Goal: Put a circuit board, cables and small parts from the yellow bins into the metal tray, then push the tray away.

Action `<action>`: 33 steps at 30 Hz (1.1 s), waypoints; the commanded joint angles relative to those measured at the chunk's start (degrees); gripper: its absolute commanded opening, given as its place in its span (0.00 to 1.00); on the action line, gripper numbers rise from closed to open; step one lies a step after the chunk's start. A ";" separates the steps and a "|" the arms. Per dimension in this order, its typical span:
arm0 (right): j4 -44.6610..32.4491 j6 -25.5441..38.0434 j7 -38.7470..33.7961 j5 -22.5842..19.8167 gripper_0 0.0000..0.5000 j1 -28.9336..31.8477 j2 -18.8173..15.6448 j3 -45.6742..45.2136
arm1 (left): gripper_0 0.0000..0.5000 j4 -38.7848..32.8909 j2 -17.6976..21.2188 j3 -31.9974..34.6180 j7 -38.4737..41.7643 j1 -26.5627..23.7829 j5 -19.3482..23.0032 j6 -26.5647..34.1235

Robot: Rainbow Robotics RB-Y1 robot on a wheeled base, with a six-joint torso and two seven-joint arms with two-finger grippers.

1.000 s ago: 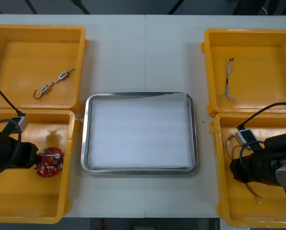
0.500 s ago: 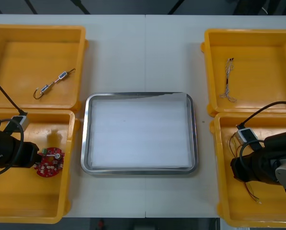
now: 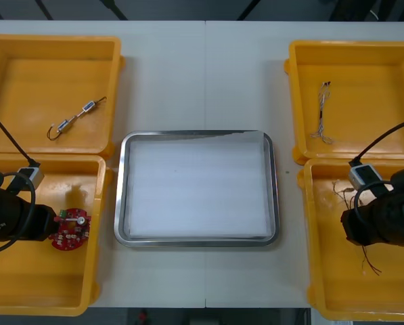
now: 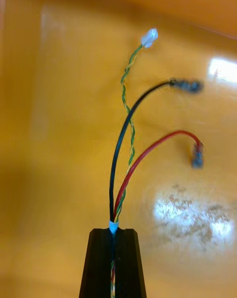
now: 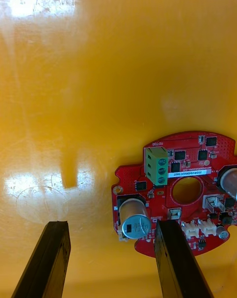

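While the right jaws clench cables (image 4: 115, 189), the left jaws stand released astride the circuit board (image 5: 160, 195) rim.

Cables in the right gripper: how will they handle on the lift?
Probably floppy: the cables fan in curves beyond the right gripper, whose jaws are shut on them in the near right bin. Thin, so likely light. The connector ends may swing and snag on the bin wall. Left gripper hovers open at the circuit board.

Since a second ago: outward shift of right gripper (image 4: 113, 231) within near right yellow bin (image 3: 307, 203) — cables (image 4: 129, 114) in its grip.
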 commanded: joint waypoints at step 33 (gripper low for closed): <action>-9.37 23.27 8.15 -21.26 0.00 -15.90 0.28 -17.06 | 0.50 -0.11 -1.56 -3.64 4.58 -1.25 -6.18 -3.02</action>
